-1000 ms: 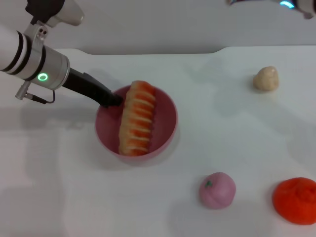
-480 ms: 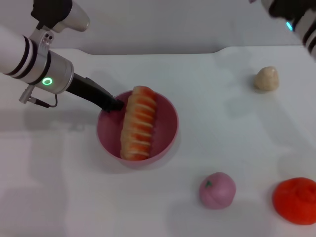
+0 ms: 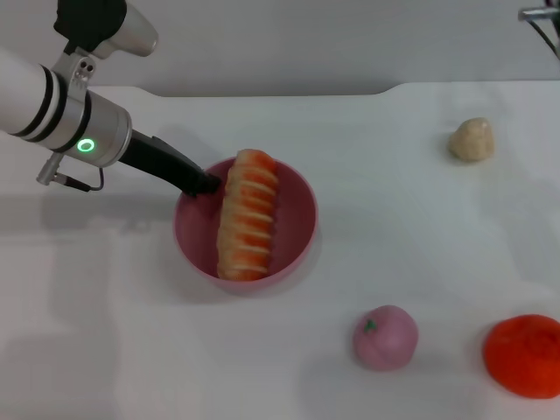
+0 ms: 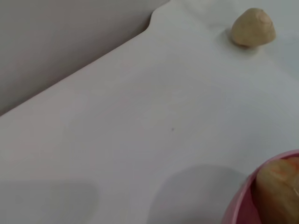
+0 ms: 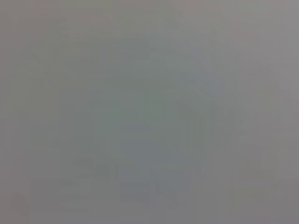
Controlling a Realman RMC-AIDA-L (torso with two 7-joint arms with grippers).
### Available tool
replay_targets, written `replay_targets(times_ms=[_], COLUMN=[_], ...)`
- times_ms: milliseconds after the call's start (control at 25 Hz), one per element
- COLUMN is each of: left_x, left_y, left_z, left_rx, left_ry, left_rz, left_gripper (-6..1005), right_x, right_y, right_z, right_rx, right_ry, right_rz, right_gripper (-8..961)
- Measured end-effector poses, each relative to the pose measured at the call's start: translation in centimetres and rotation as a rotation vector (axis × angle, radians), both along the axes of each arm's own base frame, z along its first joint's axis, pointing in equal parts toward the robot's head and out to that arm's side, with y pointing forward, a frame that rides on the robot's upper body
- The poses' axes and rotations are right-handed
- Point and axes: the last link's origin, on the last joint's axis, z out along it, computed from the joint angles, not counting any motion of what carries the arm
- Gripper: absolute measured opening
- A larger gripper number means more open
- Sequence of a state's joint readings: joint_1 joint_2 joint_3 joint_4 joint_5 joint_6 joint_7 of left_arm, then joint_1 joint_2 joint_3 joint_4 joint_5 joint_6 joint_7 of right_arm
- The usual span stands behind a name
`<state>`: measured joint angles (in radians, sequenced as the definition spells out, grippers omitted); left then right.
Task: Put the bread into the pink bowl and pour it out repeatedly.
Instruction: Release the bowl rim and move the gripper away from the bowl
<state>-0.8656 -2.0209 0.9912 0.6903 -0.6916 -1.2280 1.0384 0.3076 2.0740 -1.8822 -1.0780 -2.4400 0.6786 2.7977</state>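
The pink bowl [image 3: 294, 219] is held just above the white table, left of the middle in the head view. The bread [image 3: 247, 214], striped orange and cream, lies lengthwise inside it, its far end sticking up over the rim. My left gripper [image 3: 203, 184] reaches in from the left with its dark fingers shut on the bowl's left rim. The left wrist view catches an edge of the pink bowl [image 4: 240, 207] and one end of the bread [image 4: 279, 186]. Only a bit of my right arm [image 3: 541, 13] shows at the top right corner; its gripper is out of view.
A small beige lump [image 3: 472, 139] sits at the back right, also in the left wrist view as the beige lump [image 4: 253, 28]. A pink peach-like ball [image 3: 385, 336] and an orange fruit [image 3: 523, 354] lie at the front right. A grey wall borders the table's far edge.
The bowl, with the bread and my left gripper on its rim, has shifted slightly right and nearer. My right arm has drawn back mostly out of the top right corner.
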Motion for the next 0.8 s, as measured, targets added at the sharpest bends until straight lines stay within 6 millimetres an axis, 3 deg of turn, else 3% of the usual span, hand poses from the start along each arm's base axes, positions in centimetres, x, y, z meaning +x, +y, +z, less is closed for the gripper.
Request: replay_targets(times_ms=[240, 800], left_x=[0.4, -0.1], left_y=[-0.3, -0.9], left_z=[-0.7, -1.6], left_rx=[-0.022, -0.049], left_ry=[-0.001, 0.008], left_rz=[-0.005, 0.015], left_gripper=[43, 44], right_x=[2.1, 2.3], right_y=[-0.6, -0.7], right_z=[0.2, 0.1], right_rx=[0.016, 0.015], right_ry=[0.009, -0.011], right_rz=[-0.041, -0.041], right_gripper=[495, 494])
